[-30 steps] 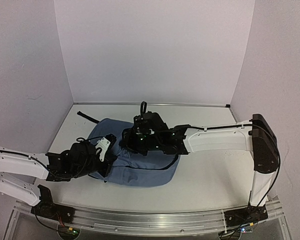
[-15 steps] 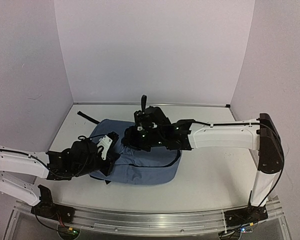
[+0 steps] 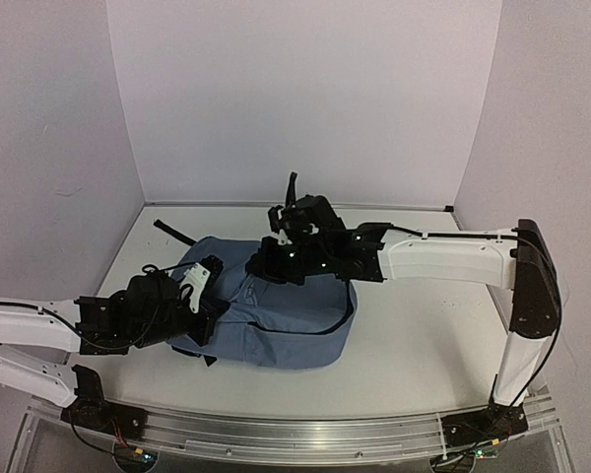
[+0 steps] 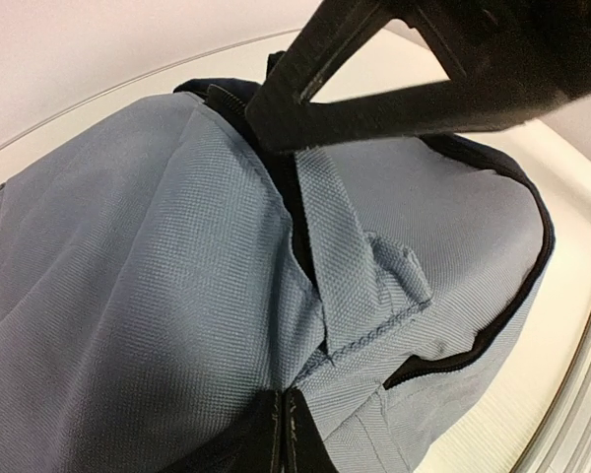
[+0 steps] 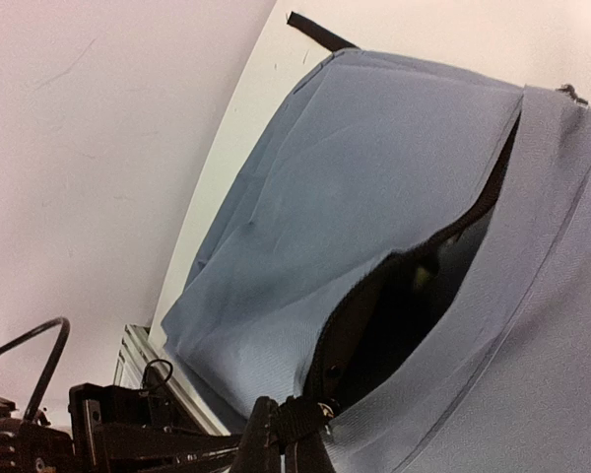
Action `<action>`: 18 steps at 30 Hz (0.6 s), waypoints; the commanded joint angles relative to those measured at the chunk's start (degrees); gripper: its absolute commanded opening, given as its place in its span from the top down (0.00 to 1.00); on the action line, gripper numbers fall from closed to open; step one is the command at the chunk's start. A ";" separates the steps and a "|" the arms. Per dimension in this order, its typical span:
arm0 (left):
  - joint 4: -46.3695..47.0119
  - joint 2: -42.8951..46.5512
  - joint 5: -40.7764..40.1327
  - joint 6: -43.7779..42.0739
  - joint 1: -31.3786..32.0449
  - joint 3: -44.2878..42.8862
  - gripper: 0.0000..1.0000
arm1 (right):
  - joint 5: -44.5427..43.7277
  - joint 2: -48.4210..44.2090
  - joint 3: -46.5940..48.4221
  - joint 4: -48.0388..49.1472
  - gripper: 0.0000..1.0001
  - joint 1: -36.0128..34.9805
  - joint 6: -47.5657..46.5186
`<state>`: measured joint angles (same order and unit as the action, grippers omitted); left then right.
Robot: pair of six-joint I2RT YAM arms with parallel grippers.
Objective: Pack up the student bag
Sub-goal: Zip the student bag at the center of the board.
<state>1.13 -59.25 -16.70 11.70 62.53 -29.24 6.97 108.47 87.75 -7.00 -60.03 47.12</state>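
- While both arms lean in over the white table [image 3: 424, 335], the student bag [image 3: 276, 330] lies flat on it, left of centre, its slate-blue fabric facing up.
- A black strap [image 3: 169, 230] trails off the bag's far-left corner toward the back wall.
- From the left, the left gripper [image 4: 282, 434] meets the bag's side. Its wrist camera shows both fingers pressed together with no gap, their tips nipping the blue cloth at a seam just below a stitched webbing loop [image 4: 340, 266].
- From the right, the right gripper [image 5: 281, 434] reaches across the bag's far end. Its fingers are likewise squeezed tight, clamped on the lip of the zip opening [image 5: 394, 315], with a small metal ring beside the tips.
- That opening gapes in a curved slit, showing dark lining inside; what lies within cannot be made out.
- In the left wrist view, the right arm's black hardware crosses the top of the frame, touching down on the bag by the dark trim at the loop's upper end.
- Seen from above, the two grippers sit near each other over the bag's left side and centre.
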 commanded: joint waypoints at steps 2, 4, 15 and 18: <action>-9.79 -0.51 2.91 2.31 1.07 -0.49 1.00 | -1.72 -4.69 6.29 8.49 1.00 6.81 -2.04; -9.56 -1.61 3.37 2.46 1.10 -0.73 1.00 | -1.43 -3.78 7.13 8.49 1.00 6.93 -2.14; -9.71 -0.66 5.62 6.72 1.10 -4.05 0.92 | 4.15 -3.02 4.54 10.21 1.00 9.84 -1.98; -7.89 -0.21 5.87 8.60 1.10 -7.63 0.76 | 7.23 -2.93 3.30 11.28 1.00 9.76 -1.36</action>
<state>-2.54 -60.64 -14.25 16.82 62.85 -32.29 16.31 108.44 88.99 -7.77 -54.00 46.52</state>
